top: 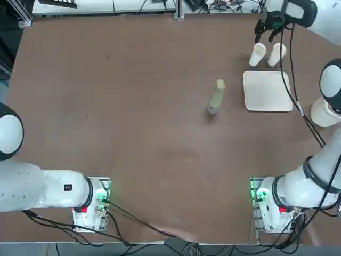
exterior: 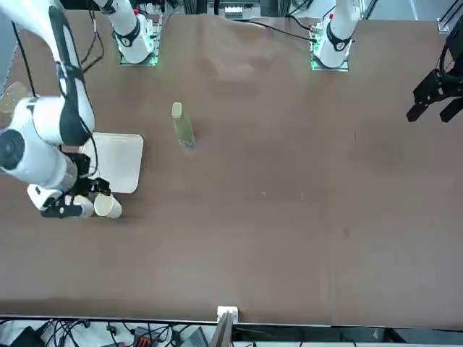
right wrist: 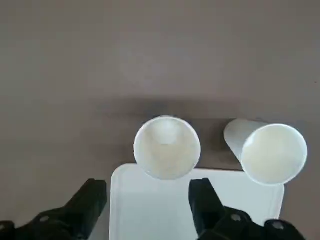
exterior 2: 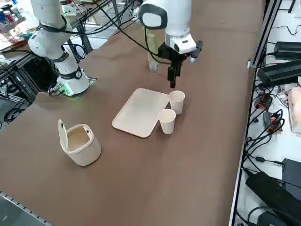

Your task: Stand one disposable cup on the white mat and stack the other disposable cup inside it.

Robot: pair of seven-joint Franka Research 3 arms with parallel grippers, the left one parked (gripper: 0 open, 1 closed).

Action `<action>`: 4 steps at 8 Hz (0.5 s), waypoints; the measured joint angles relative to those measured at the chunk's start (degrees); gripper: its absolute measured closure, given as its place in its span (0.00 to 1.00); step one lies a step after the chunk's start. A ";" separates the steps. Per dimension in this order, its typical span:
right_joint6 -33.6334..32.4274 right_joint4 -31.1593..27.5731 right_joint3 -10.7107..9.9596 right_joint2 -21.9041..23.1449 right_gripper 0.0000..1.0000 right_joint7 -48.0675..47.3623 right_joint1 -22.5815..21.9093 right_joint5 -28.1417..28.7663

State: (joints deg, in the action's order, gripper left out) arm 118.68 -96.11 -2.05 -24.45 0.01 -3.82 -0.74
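Two white disposable cups stand upright side by side on the brown table, just past the far edge of the white mat [top: 267, 90]: one cup [top: 258, 54] toward the table's middle, the other cup [top: 276, 54] toward the right edge. In the right side view the pair appears as a farther cup [exterior 2: 177, 101] and a nearer cup [exterior 2: 167, 120] beside the mat [exterior 2: 141, 112]. My right gripper [right wrist: 147, 197] hangs open above them, holding nothing. The wrist view looks down into one cup [right wrist: 167, 147] between the fingers, with the other cup [right wrist: 267, 152] to one side.
A pale green bottle [top: 217, 97] stands left of the mat. A round white bucket-like container [exterior 2: 80, 143] sits near the table's right edge, on the robot's side of the mat. The arm's black cable crosses over the mat.
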 joint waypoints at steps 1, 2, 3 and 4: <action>1.03 0.02 -0.01 -0.95 0.00 -0.01 0.00 0.00; 2.48 0.03 0.01 -2.15 0.01 -0.01 -0.11 0.01; 3.40 0.04 0.01 -3.57 0.01 -0.04 -0.41 0.02; 3.88 0.07 0.02 -5.06 0.03 -0.08 -0.67 0.02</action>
State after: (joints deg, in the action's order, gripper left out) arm 122.56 -96.04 -2.04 -29.51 -0.07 -4.49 -0.72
